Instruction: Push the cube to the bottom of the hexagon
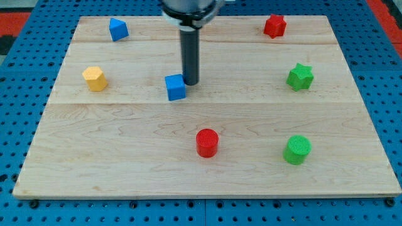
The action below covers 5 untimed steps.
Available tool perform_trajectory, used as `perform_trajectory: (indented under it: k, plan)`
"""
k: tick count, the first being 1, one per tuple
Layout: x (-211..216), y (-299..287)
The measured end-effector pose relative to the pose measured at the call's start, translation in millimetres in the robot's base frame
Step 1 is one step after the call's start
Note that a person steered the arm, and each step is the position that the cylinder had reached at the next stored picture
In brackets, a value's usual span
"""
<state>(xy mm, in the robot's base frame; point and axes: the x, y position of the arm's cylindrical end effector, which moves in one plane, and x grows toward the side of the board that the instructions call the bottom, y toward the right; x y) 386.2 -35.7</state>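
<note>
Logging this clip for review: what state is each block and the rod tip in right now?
my tip: down at the board, right beside the blue cube's upper right corner
blue cube: near the board's middle, flat
yellow hexagon: at the view's left, untouched
other blue block: top left, alone
red star: top right, alone
green star: right, alone
red cylinder: upright
green cylinder: upright

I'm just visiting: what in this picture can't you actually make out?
- Camera view: the arm above my tip is cut off by the view's top.
- Whether my tip touches the small blue cube, just to its left, is too close to tell.
- The far sides of the yellow hexagon block face away.
</note>
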Motion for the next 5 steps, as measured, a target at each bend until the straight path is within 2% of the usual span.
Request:
perform_trajectory:
  k: [1,3,5]
  plan:
    - [3.7,-53.4]
    - [36.1,-59.3]
    - [90.6,-139.2]
